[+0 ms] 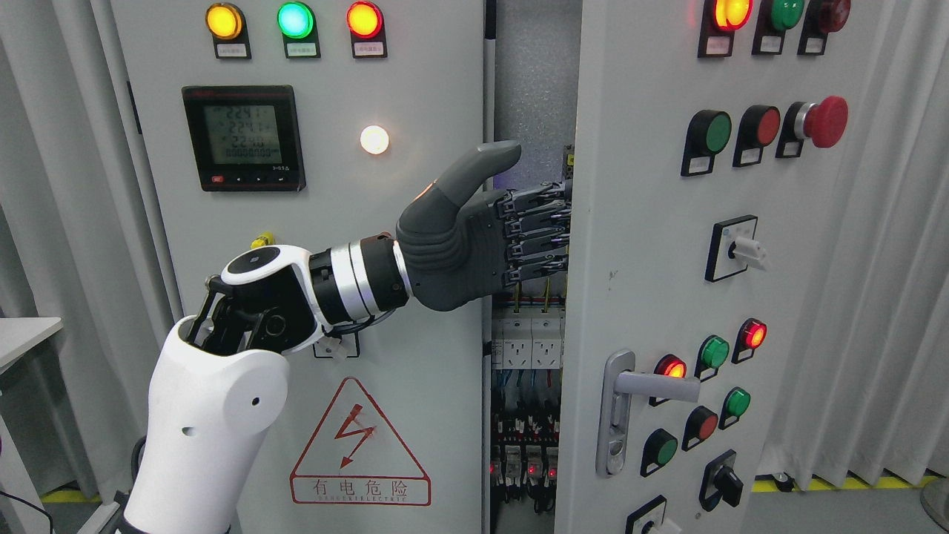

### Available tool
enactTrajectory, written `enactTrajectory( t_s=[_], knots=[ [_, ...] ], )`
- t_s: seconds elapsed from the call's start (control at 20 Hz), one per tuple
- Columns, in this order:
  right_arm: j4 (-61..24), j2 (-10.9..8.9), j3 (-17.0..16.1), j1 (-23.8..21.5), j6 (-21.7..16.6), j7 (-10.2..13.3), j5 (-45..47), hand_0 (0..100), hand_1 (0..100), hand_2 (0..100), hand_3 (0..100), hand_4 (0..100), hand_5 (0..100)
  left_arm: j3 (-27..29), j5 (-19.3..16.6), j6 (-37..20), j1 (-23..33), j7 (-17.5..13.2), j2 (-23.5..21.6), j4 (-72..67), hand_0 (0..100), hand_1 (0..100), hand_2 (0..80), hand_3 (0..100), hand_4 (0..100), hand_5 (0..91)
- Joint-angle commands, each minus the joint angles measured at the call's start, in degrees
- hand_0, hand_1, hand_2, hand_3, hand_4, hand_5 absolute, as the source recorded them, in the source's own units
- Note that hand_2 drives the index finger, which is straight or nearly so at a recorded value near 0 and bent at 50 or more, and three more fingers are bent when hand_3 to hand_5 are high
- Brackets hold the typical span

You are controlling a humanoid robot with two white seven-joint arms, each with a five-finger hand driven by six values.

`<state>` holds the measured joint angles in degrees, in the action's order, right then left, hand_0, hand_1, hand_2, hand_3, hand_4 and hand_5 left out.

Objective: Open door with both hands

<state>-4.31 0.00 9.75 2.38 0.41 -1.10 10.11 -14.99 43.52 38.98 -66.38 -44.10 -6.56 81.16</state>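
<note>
The grey right-hand cabinet door [652, 222] stands ajar, swung out toward me, with a dark gap showing the cabinet's inside. My left hand [549, 230] reaches across from the lower left at mid height. Its four fingers [537, 222] hook behind the door's free left edge. The thumb [482, 167] points up and right, clear of the door. The silver lever handle [630, 397] sits lower on that door, untouched. The left door [311, 297] with a meter and a red warning triangle is closed. My right arm does not show.
Breakers and wiring [526, 386] fill the gap between the doors. Buttons, lamps and a red mushroom stop [823, 122] stud the open door. Grey curtains [882, 311] hang on both sides. A white table corner [26, 334] juts in at the left.
</note>
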Motion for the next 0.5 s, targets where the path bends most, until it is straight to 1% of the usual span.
enactTrajectory(
  t_s=[0.0,0.1,0.2,0.3,0.45],
  knots=[
    [0.00,0.00,0.01,-0.01,0.03,0.05,0.00,22,0,0,0,0,0,-6.10,2.18,-1.89,-0.86,0.33,-3.28,-0.83,29,0,2.7,3,3,0.0],
    [0.00,0.00,0.01,-0.01,0.03,-0.04,0.00,22,0,0,0,0,0,-8.03,5.42,-2.42,-1.91,1.81,-5.73,-0.39,29,0,2.7,3,4,0.0],
    [0.00,0.00,0.01,-0.01,0.03,-0.04,0.00,22,0,0,0,0,0,-8.22,5.96,-2.42,-2.35,3.22,-6.53,-0.39,29,0,2.7,3,4,0.0],
    [0.00,0.00,0.01,-0.01,0.03,-0.04,0.00,22,0,0,0,0,0,-8.31,6.05,-2.42,-2.36,3.40,-7.06,-0.39,29,0,2.7,3,4,0.0],
    [0.00,0.00,0.01,-0.01,0.03,-0.04,0.00,22,0,0,0,0,0,-10.41,6.32,-3.55,-2.97,3.40,-7.85,-0.30,29,0,2.7,3,4,0.0]
  ],
)
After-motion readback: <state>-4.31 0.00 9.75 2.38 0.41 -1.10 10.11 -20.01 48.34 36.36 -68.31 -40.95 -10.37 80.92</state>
